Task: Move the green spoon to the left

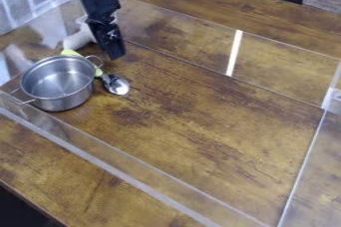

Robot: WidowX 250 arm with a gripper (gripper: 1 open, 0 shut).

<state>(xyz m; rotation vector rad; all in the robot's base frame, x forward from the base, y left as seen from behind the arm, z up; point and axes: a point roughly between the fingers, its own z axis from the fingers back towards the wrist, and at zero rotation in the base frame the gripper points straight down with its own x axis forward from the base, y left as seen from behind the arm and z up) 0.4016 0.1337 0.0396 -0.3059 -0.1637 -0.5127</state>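
Gripper (pixel 112 49) near the spoon (pixel 116 85), finger spread unclear.
The spoon lies on the table (pixel 200 102) just beside the pot (pixel 59 82), whose closeness probably leaves the far side easier to reach.

The round steel pot (pixel 58 83) obstructs my spoon's left side; the brown wooden surface (pixel 213 112) allows passage right.

We can read no text, label, brand, number or sign on the pot (pixel 58 83), the spoon (pixel 115 85) or the bench (pixel 200 112).
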